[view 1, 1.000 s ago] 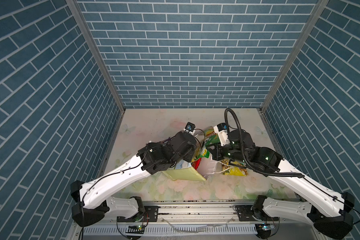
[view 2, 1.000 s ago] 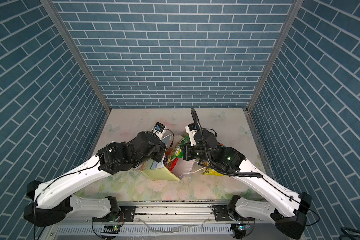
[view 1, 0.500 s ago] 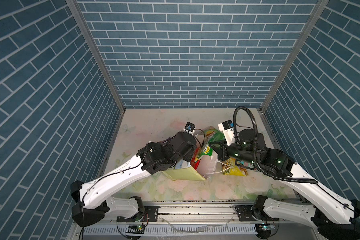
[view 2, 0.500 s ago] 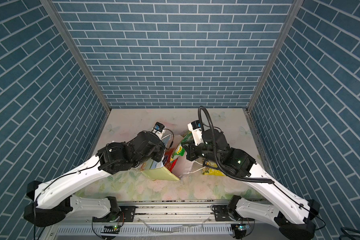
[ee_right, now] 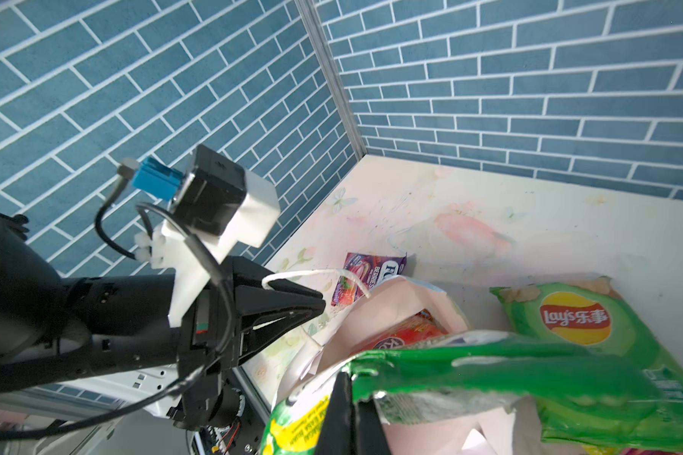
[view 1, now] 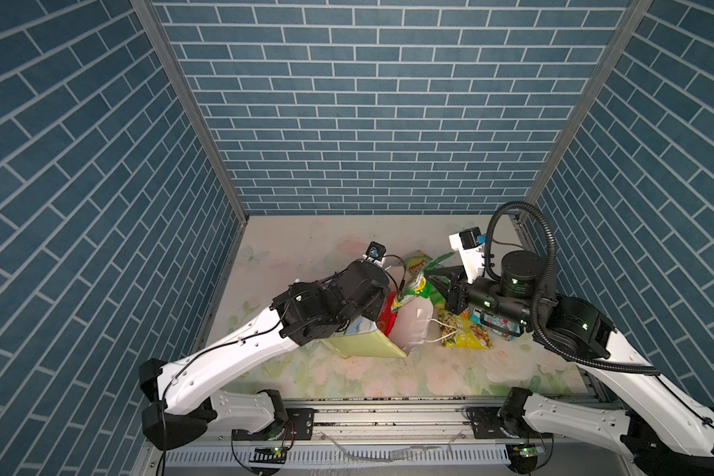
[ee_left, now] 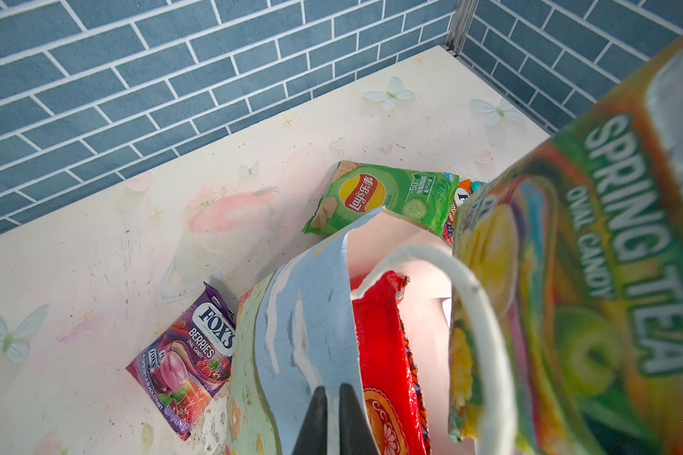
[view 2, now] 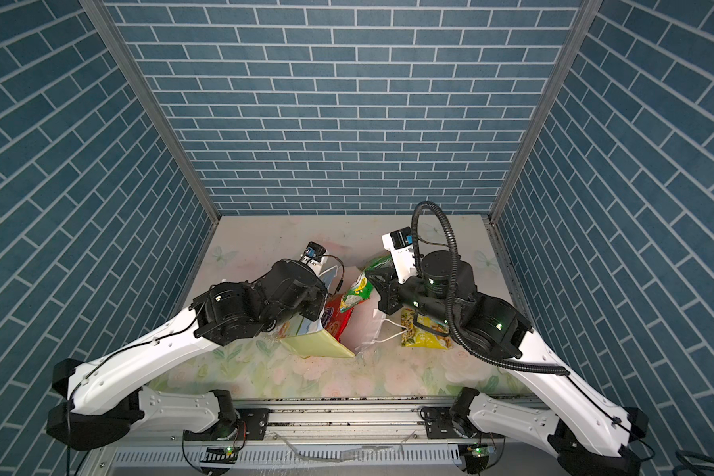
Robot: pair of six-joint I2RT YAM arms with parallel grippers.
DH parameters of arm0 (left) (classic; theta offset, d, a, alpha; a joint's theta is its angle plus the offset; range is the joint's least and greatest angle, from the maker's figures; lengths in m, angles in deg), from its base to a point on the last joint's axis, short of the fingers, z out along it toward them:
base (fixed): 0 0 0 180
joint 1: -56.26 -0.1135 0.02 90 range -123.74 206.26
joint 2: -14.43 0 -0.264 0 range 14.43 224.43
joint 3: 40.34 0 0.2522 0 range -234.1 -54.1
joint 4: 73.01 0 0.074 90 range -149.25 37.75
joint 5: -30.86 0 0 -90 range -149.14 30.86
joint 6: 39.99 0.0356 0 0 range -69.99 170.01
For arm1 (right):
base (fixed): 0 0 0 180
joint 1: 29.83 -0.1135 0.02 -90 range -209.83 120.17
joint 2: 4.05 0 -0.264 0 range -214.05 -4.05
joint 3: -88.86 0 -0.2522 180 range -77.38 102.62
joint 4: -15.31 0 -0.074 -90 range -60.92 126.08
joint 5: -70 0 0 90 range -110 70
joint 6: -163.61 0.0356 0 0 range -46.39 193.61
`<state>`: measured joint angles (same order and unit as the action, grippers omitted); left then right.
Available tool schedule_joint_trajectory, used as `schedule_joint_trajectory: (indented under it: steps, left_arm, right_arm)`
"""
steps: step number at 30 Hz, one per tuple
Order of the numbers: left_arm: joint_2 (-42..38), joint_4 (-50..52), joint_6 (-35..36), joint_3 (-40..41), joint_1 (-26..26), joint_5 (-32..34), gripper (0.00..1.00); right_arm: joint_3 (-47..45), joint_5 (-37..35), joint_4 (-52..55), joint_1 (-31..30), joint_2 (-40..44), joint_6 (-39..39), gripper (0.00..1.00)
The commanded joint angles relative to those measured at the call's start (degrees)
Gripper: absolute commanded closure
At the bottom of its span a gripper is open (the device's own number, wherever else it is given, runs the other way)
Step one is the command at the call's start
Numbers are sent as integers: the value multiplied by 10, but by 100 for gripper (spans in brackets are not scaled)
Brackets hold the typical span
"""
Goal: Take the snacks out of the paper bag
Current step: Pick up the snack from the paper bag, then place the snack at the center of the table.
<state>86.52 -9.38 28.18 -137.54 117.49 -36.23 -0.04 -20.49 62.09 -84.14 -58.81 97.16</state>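
The paper bag (view 1: 367,346) stands open at mid-table, white inside. My left gripper (ee_left: 331,388) is shut through one of its white cord handles. A red cookie bag (ee_left: 383,346) stands inside it. My right gripper (ee_right: 351,378) is shut on the edge of a green Fox's Spring Tea candy packet (ee_right: 489,354), which hangs above the bag's mouth in both top views (view 1: 413,290) (view 2: 357,288). On the table lie green Lay's chips (ee_left: 383,197), a purple Fox's packet (ee_left: 190,354), a yellow packet (view 1: 464,334) and a teal one (view 1: 495,323).
One white cord handle (ee_left: 478,315) arches over the bag's mouth; another (ee_right: 312,275) reaches out to the yellow packet. Brick walls close in the back and both sides. An orange packet (ee_left: 464,189) peeks out beside the Lay's chips.
My right arm has risen and drawn back to the right, lifting the green candy packet up from the bag. The left arm and the bag have stayed put.
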Motion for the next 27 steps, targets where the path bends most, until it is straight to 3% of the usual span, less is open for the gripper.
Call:
schedule_joint_trajectory:
  steps: [1, 10, 19, 22, 27]
  left_arm:
    - [-14, 19, 7, 0, -6, 11, 90]
    - [-28, 24, 12, 5, -10, 18, 90]
    - [-46, 22, 7, 26, -16, 17, 89]
    - [-42, 16, 11, 29, -20, 9, 89]
    - [-40, 32, 16, 24, -25, 12, 89]
  right_arm:
    - [40, -74, 1, 3, 41, -52, 100]
    - [76, -242, 125, 2, 84, -60, 100]
    - [47, -402, 343, 4, 67, 54, 100]
    - [2, -391, 407, 13, 45, 97, 100]
    - [-69, -335, 363, 17, 65, 133, 100]
